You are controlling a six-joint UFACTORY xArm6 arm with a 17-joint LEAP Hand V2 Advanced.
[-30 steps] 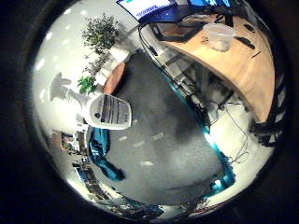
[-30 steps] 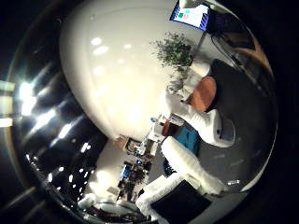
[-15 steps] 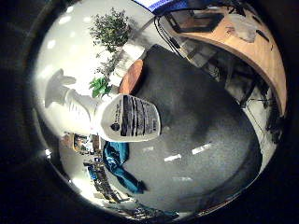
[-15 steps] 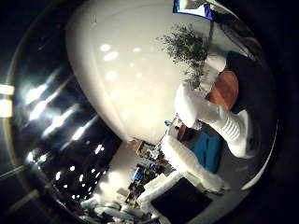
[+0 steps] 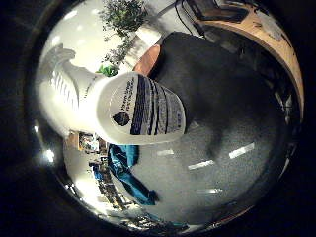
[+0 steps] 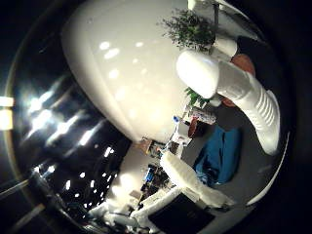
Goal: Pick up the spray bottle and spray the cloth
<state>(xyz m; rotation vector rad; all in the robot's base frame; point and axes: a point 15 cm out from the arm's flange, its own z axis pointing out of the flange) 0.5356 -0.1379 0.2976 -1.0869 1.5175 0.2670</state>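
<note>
White spray bottle (image 5: pixel 123 106) is close to palm, blue cloth (image 6: pixel 220 155) on grey floor (image 5: pixel 222 123); robot hand (image 6: pixel 187 187) grip cannot tell.

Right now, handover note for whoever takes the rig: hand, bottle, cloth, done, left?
Hand: white fingers show in the thumb-side view, none round the bottle, which is not gripped; I can't tell whether they are open or curled.
Spray bottle: white, fills much of the little-finger-side view, so close to the palm; it stands on the grey mat.
Cloth: teal, crumpled on the mat beside the bottle.
Done: hand brought near the bottle.
Left: grasp and lift the bottle, aim at the cloth, spray.
</note>
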